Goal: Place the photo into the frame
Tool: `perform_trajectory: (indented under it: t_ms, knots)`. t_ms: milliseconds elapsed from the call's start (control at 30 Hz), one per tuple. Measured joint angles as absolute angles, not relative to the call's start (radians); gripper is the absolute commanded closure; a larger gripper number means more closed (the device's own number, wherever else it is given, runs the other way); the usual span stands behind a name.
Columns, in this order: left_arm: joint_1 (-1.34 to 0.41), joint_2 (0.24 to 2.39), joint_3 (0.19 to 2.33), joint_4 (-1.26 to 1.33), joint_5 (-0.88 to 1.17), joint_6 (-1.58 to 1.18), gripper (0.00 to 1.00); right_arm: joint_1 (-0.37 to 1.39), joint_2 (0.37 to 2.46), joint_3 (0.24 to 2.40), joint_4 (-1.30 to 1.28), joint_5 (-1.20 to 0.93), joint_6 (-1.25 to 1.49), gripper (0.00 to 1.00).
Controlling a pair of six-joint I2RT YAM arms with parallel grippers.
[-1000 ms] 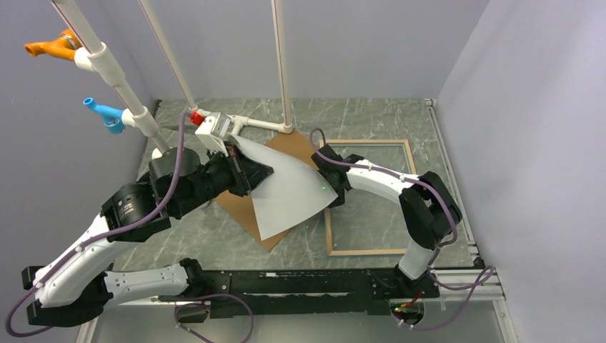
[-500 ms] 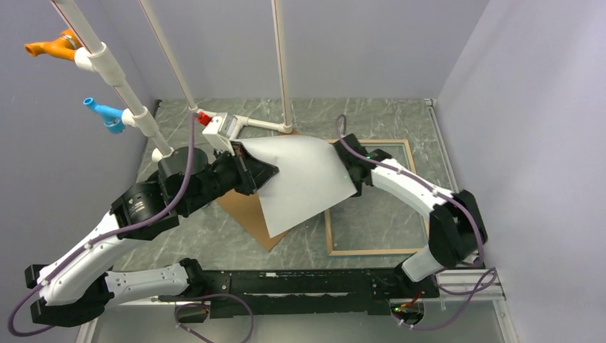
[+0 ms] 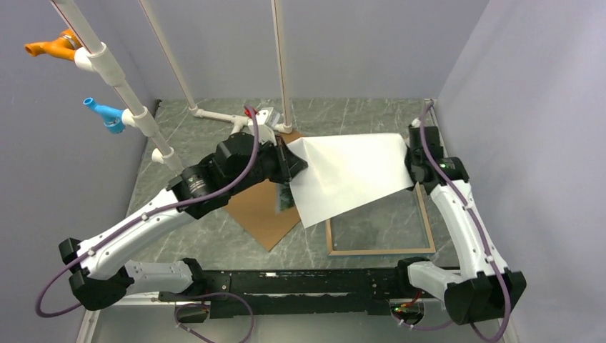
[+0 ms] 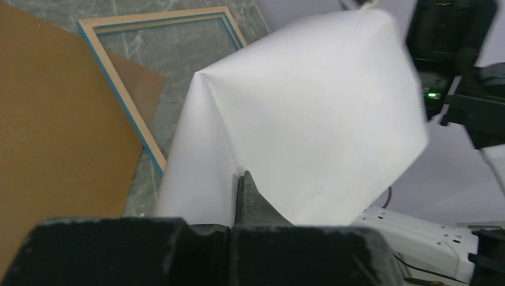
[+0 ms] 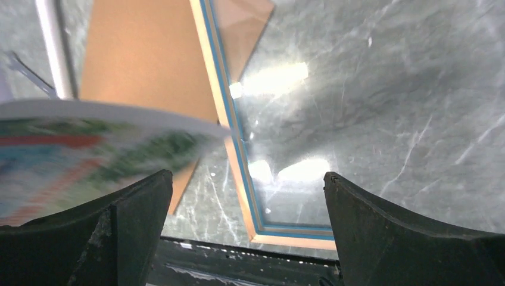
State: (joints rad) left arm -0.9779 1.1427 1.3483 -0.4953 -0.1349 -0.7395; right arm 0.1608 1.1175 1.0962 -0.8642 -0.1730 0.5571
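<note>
The photo (image 3: pixel 354 175) hangs in the air with its white back up, over the left part of the frame (image 3: pixel 379 251). The frame lies flat on the table, light wood and blue rails around a clear pane. My left gripper (image 3: pixel 289 161) is shut on the photo's left corner; in the left wrist view the sheet (image 4: pixel 309 119) bends up from my fingers (image 4: pixel 250 202), with the frame (image 4: pixel 122 101) beyond. My right gripper (image 3: pixel 413 168) is open at the photo's right edge. The right wrist view shows wide jaws (image 5: pixel 244 176), the blurred print (image 5: pixel 89 149) at left and the frame (image 5: pixel 235 143) below.
A brown backing board (image 3: pixel 261 214) lies flat to the left of the frame, partly under the photo. A white pipe stand (image 3: pixel 236 118) rises at the back left with orange and blue clamps. Walls close in on the sides. A black rail (image 3: pixel 300 282) runs along the near edge.
Both arms have moved right. The photo has travelled right from over the backing board to over the frame. The right gripper has swung out to the frame's far right side.
</note>
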Motion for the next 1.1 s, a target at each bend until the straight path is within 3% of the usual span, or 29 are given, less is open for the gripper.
perform_trajectory:
  t_ms: [300,467,833,1100]
  knots:
    - [-0.935,1.289,1.382,-0.396,-0.054,-0.633,1.00,0.126,1.007,1.337,-0.948,-0.159,0.523,0.01]
    - [-0.905,1.299,1.405,-0.366,-0.008,-0.586,1.00,0.125,0.976,1.363,-0.966,-0.113,0.514,0.01]
    - [-0.842,1.059,1.405,-0.390,0.000,-0.567,1.00,0.122,0.950,1.279,-0.957,-0.057,0.501,0.01]
    - [-0.827,0.968,1.431,-0.518,-0.023,-0.588,1.00,0.087,0.997,1.228,-0.935,-0.146,0.505,0.00]
